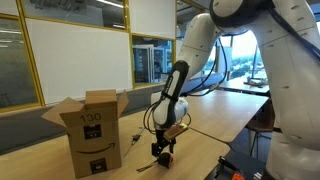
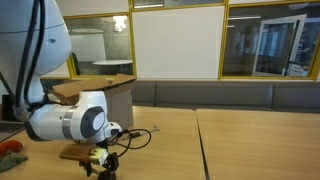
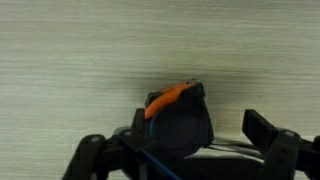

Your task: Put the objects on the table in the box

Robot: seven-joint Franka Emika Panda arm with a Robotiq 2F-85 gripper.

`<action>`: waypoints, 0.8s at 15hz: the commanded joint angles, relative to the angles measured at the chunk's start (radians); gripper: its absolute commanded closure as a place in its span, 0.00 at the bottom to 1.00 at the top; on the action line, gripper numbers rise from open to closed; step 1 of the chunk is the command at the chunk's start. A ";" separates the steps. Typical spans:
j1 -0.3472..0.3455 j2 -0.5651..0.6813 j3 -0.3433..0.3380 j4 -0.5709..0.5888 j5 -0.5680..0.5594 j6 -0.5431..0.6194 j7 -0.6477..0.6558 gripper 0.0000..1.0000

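Hovering low over the long light-wood table (image 1: 215, 118). The fingers (image 3: 262, 132) are released and spread wide, with nothing held. In the wrist view, the black-and-orange plastic gadget with a cord (image 3: 178, 112) lies on the table between them, closer to the left one. There's a clear gap only on the right and no contact that I can see. The tall brown cardboard box with open top flaps (image 1: 93, 135) stands well apart from the fingers, off to one side in the first exterior view and behind the arm in the second.

Watch these from here:

- **Cord:** it runs out close under the fingers. If a pad closes on it instead of the body, you get a weak pinch and the gadget swings or drops on the lift.
- **Shape:** the body looks rounded, with a sloped orange top. If you clamp on the slope, it'll likely squirt out sideways. Go for the flatter black flanks, if there are any; I can't tell from this angle.
- **Depth:** you're already close to the table. Too much descent before closing and the fingertips jam into the wood.
- **Carry:** the box is tall and probably light. If you travel low, the gadget or a finger clips the wall or a flap and shoves the carton.
- **Release:** a trailing cord can hook a flap or hang over the rim, then pull the gadget back out once you let go. Drop from well inside the opening.
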 commanded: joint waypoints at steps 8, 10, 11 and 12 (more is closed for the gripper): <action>0.006 0.043 -0.033 0.013 0.009 0.023 -0.012 0.00; 0.007 0.050 -0.032 0.015 0.009 0.022 -0.012 0.00; 0.006 0.055 -0.031 0.018 0.012 0.021 -0.014 0.00; 0.005 0.060 -0.030 0.020 0.013 0.019 -0.014 0.00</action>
